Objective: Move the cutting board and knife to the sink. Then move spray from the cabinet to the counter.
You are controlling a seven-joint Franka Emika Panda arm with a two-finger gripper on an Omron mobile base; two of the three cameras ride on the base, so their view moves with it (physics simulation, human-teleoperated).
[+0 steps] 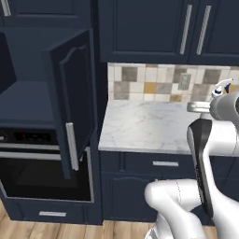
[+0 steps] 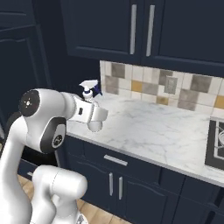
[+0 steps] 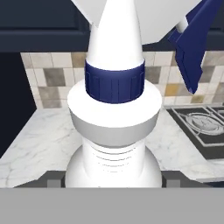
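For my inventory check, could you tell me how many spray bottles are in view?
1: the spray bottle stands between the hand's fingertips above the marble counter. Others may be hidden.

Base views: left and right behind arm, sharing white grey-veined marble counter (image 1: 140, 126).
Hand view: very near counter (image 3: 39, 148), facing it level.

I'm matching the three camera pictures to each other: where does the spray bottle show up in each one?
Left base view: the spray peeks out at the right edge, just above the arm, before the backsplash.
Right base view: its white nozzle sits left of centre, behind the wrist, over the counter's left end.
Hand view: it stands upright, centre, close up.
Shared landmark: the tiled backsplash.
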